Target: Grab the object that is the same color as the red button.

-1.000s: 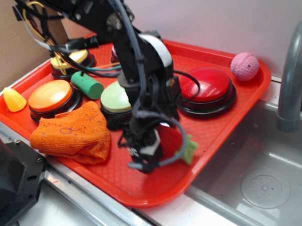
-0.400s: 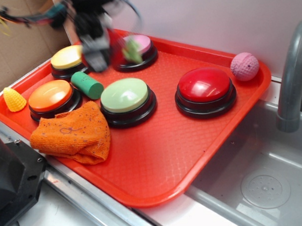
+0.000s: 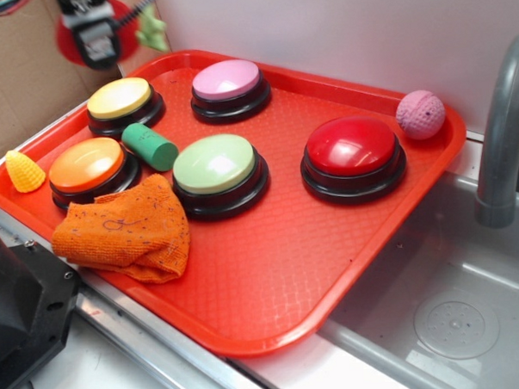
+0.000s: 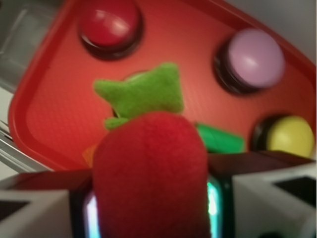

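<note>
1. My claw [image 4: 148, 208] is closed around the plush strawberry [image 4: 148, 173], which fills the gap between my two fingers in the wrist view; the red body is pinched at its middle.
2. The strawberry's green felt leaf tuft [image 4: 143, 94] sticks out past my fingertips, pointing away from me and drooping a little.
3. In the exterior view, my claw [image 3: 87, 34] hangs high in the top left corner, above the back edge of the red tray [image 3: 271, 271], with the strawberry lifted clear of everything.
4. On the tray below sits the red button [image 3: 352, 147], a glossy dome on a black base, at the right side. It matches the strawberry in colour.
5. Other things on the tray: a pink button [image 3: 227, 80], a yellow button [image 3: 120, 97], an orange button [image 3: 88, 165], a pale green button [image 3: 213, 164], a green cylinder [image 3: 150, 146], an orange cloth [image 3: 123, 231] and a pink textured ball [image 3: 420, 114].
6. I judge the strawberry light, soft and squashy. Its fuzzy surface should grip well, so the rounded body is the place to hold it; the floppy leaf would give no firm purchase.
7. The grab looks done, judging by the strawberry held aloft.
</note>
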Robot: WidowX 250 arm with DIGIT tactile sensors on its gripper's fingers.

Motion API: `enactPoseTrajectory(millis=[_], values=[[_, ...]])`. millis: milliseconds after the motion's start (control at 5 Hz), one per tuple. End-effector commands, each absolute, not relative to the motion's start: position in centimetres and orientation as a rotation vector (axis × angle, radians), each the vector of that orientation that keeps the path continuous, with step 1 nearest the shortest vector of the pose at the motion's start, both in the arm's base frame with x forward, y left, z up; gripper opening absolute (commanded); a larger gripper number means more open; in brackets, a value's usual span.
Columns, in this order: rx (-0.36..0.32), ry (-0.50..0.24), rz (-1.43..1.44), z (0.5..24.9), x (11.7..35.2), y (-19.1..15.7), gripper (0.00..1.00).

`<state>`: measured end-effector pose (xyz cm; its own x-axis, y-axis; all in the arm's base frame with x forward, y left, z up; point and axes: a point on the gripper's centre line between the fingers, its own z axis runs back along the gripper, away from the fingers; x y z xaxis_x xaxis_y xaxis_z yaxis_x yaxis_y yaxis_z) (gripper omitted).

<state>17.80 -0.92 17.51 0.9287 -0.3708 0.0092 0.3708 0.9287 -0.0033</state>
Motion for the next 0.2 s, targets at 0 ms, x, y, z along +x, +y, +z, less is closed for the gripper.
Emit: enactPoseTrajectory(millis=[0], values=[[0.011, 0.046, -0.168, 19.58, 15.44, -0.34, 0.00]])
